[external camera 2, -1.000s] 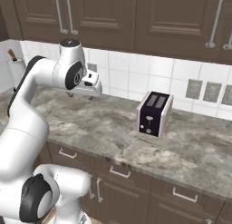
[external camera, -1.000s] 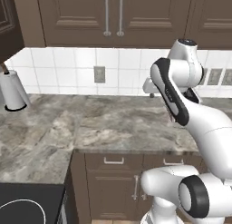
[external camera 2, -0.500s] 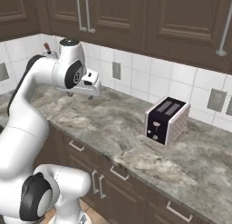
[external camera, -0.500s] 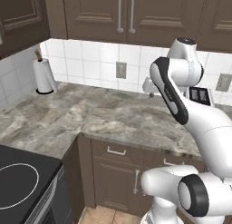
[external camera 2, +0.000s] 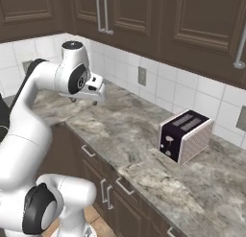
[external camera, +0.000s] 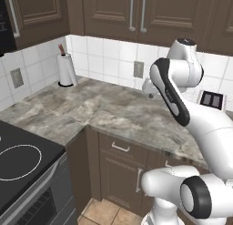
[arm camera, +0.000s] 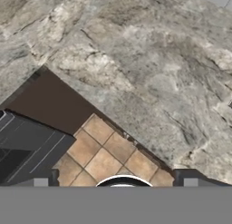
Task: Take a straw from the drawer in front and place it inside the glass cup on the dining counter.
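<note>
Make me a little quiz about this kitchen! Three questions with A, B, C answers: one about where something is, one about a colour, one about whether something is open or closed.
1. Where does the paper towel roll stand?
A. On the floor
B. On the counter by the tiled wall
C. On top of the toaster

2. What colour is the front of the toaster?
A. Black
B. Red
C. Yellow

3. How is the gripper right now?
A. Shut on a straw
B. Shut on a cup
C. Open, holding nothing

Answers:
1 B: in the left base view the roll stands upright on the marble counter in the corner, against the white tiles.
2 A: in the right base view its end with the levers is black, with pale sides.
3 C: its fingers stand wide apart above the counter, with nothing between them.
</note>
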